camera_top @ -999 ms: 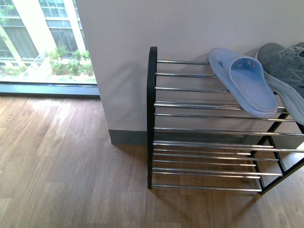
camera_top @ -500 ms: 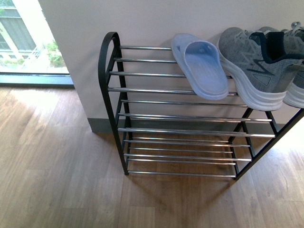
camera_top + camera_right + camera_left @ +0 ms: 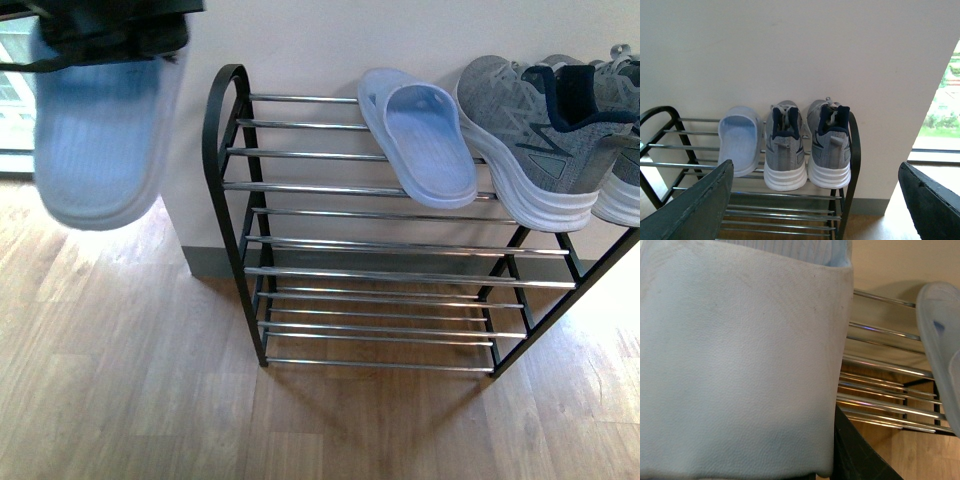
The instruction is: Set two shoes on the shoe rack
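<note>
My left gripper (image 3: pixel 110 35) hangs at the upper left of the front view, shut on a pale blue slide (image 3: pixel 100 135) whose ribbed sole faces the camera, left of the shoe rack (image 3: pixel 222 120) and clear of it. That held slide (image 3: pixel 740 365) fills the left wrist view, with one dark finger (image 3: pixel 855 455) beside it. On the rack's top tier lie the other slide (image 3: pixel 420 135) and two grey sneakers (image 3: pixel 530 130) (image 3: pixel 622 160). The right gripper (image 3: pixel 816 165) is open and holds nothing, facing the rack (image 3: pixel 854 150), slide (image 3: pixel 740 140) and sneakers (image 3: pixel 785 150) (image 3: pixel 829 145) from a distance.
The rack stands against a pale wall with a grey skirting board (image 3: pixel 205 262) on a wooden floor (image 3: pixel 120 380). A floor-level window (image 3: pixel 12 100) lies left of the wall; another window (image 3: pixel 945 100) shows past the wall's other end. The rack's lower tiers (image 3: pixel 380 300) carry nothing.
The left gripper with the held slide has come into the front view at the upper left. Before that, the rack slid left in the picture, bringing more of the sneakers into view.
</note>
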Controlling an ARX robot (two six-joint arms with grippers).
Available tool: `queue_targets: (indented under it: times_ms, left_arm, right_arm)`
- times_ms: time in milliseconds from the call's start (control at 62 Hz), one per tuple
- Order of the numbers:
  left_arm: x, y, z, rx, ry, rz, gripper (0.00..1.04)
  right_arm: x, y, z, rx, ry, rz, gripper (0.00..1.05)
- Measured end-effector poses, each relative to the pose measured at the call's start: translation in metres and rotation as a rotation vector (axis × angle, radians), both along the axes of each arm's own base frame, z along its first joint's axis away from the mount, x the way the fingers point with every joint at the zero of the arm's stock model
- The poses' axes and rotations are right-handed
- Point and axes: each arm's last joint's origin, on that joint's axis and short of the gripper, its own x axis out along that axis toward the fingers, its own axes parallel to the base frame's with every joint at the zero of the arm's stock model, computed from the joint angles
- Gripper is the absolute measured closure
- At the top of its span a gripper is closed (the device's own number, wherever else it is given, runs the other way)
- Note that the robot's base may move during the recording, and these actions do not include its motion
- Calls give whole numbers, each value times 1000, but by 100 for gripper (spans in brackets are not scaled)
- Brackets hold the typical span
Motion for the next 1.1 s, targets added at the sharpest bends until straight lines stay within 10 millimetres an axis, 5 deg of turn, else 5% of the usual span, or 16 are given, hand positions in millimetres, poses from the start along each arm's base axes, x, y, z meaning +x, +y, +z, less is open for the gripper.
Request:
queue_targets:
  times_ms: [403, 1096]
  left_arm:
    - [82, -81, -13, -73, 53, -82, 103]
    - [114, -116, -76, -197, 196, -51, 103]
  right_arm:
    - [0, 0, 0, 0, 0, 0, 9]
    - [0, 0, 0, 0, 0, 0, 9]
